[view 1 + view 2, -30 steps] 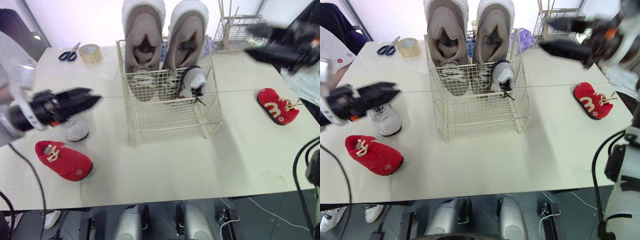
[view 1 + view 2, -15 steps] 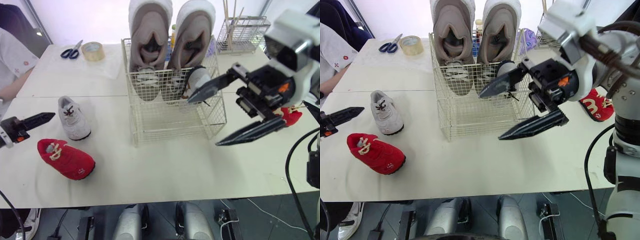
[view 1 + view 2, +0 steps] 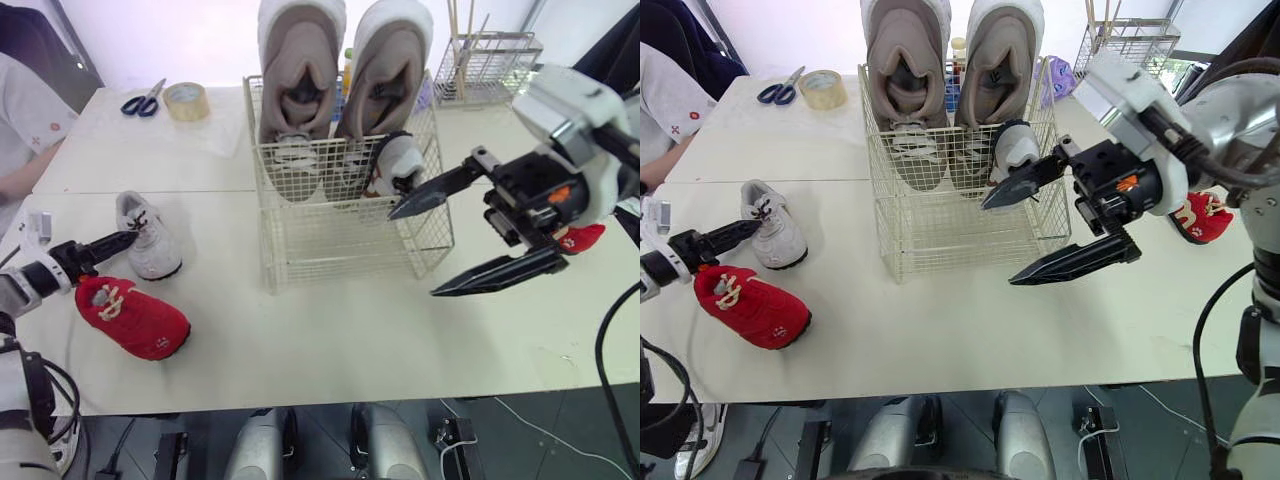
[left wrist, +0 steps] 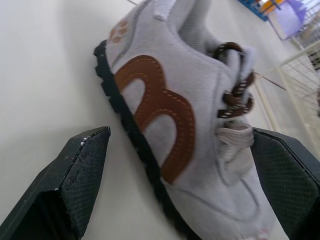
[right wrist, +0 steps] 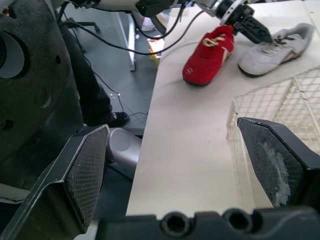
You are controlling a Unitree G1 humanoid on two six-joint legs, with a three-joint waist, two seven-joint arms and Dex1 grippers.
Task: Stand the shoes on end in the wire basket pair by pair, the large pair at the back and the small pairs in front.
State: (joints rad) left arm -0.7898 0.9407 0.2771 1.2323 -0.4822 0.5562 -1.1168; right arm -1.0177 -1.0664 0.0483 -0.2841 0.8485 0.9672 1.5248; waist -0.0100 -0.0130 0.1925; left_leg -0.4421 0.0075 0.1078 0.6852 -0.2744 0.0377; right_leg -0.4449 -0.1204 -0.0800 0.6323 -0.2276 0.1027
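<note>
The wire basket [image 3: 345, 215] stands mid-table with two large tan shoes [image 3: 300, 80] on end at its back. One small white shoe [image 3: 397, 162] stands in its front right. A matching small white shoe [image 3: 150, 235] lies on the table to the left. My left gripper [image 4: 180, 134] is open, one finger on each side of that shoe, not touching. A red shoe [image 3: 135, 318] lies just in front of it. My right gripper [image 3: 412, 252] hangs wide open and empty in front of the basket's right side. It partly hides the other red shoe [image 3: 580, 238].
Scissors [image 3: 140, 103] and a tape roll [image 3: 185, 102] lie at the back left. A wire rack [image 3: 490, 65] stands at the back right. A person's sleeve [image 3: 30, 110] shows at the left edge of the table. Bare tabletop lies in front of the basket.
My left gripper has come back from the left edge to the white shoe's middle. My right gripper swung down from the back right and now hangs in front of the basket.
</note>
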